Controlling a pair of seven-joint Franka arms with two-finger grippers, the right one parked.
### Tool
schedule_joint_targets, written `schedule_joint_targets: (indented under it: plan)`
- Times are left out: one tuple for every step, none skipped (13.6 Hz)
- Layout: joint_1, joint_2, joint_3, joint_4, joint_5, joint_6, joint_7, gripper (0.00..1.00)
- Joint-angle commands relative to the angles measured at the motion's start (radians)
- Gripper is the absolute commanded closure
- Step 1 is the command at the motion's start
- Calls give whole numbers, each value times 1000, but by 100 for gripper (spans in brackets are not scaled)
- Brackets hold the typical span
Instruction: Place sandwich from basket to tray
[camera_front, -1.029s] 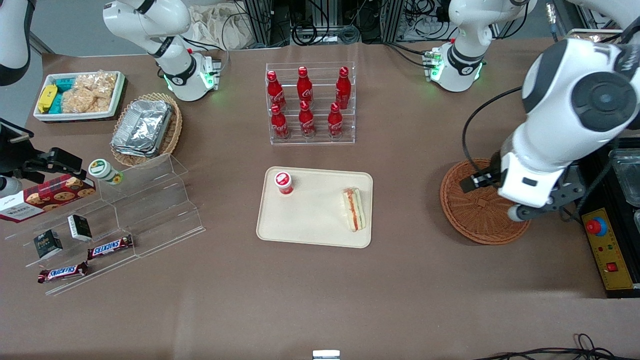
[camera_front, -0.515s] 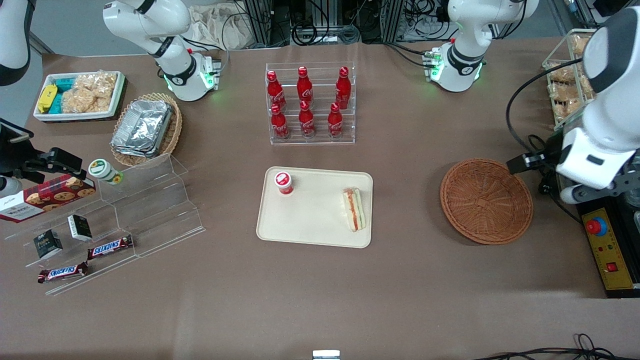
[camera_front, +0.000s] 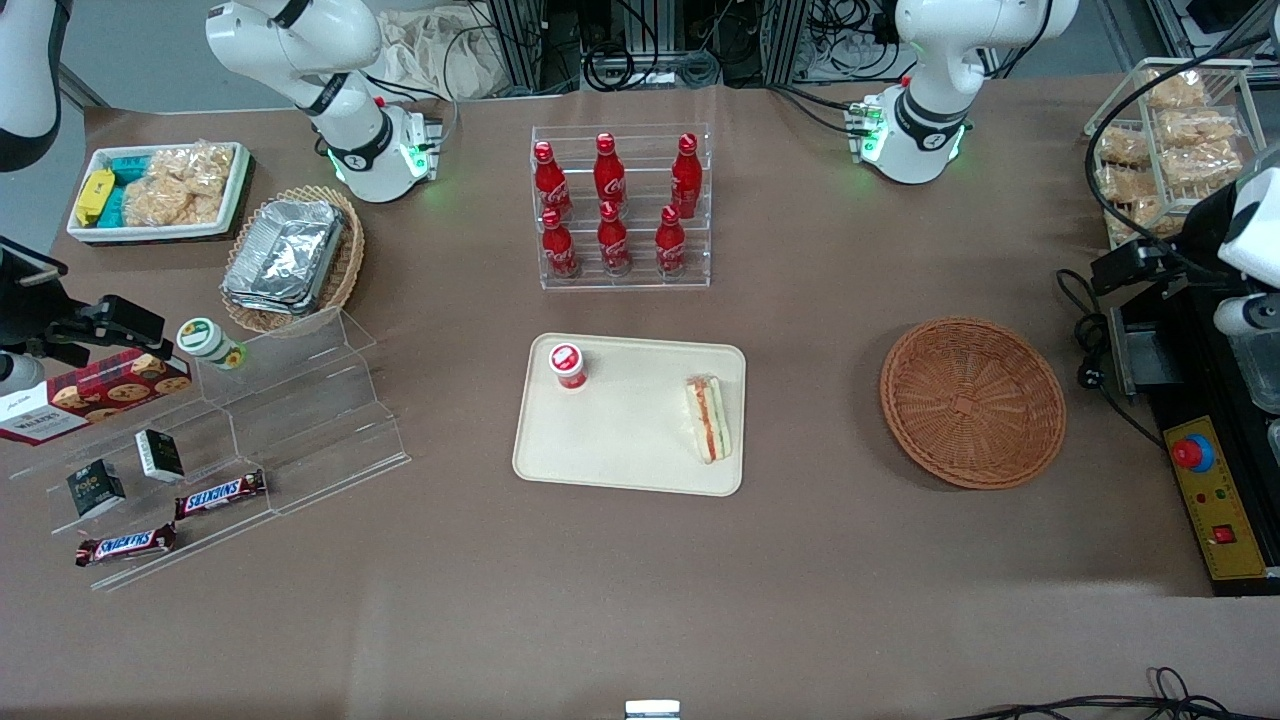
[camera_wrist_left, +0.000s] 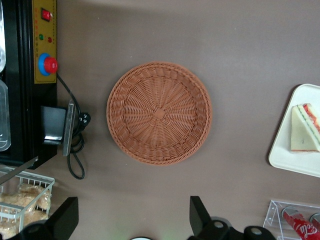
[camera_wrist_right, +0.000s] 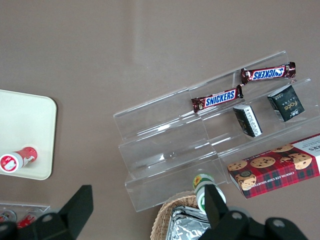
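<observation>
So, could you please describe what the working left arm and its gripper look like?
The left arm has glossy white rounded shells with dark grey joint sections; its base is out of view. A black camera block and a looping black cable hang at the wrist. The gripper, above the brown table and away from the round reddish-brown wicker basket, has two matte black wedge-shaped fingers, spread open.

The brown table (camera_front: 640, 600) carries the basket (camera_front: 972, 402) nearest the gripper (camera_wrist_left: 132, 220), which hangs spread wide above the working arm's end. The tray (camera_front: 620, 440) lies farther from the gripper, toward the parked arm's end, then a bottle rack (camera_front: 622, 205), a clear stepped stand (camera_front: 300, 420), a paler basket (camera_front: 345, 265) and a white bin (camera_front: 160, 232). A wire rack (camera_front: 1170, 150) near the gripper seems to stand at the table's edge.
</observation>
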Motion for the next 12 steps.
schedule_joint_targets:
  plan:
    - [-9,-81,22,-97,-12,32,32,0]
    - [-9,-82,22,-97,-10,29,55,0]
    - [-9,-82,22,-92,-7,24,84,0]
    - [-9,-78,22,-84,-4,22,77,0]
    - [-9,-75,22,-81,-3,21,75,0]
    - [-9,-73,22,-78,-3,21,75,0]
    - [-9,-75,25,-78,-3,21,81,0]
    - [-9,-75,28,-78,-3,21,80,0]
    - [-9,-76,30,-78,-3,21,81,0]
    - [-9,-76,30,-78,-3,18,84,0]
    - [-7,-76,30,-78,-3,18,85,0]
    - [-4,-78,30,-80,-3,18,85,0]
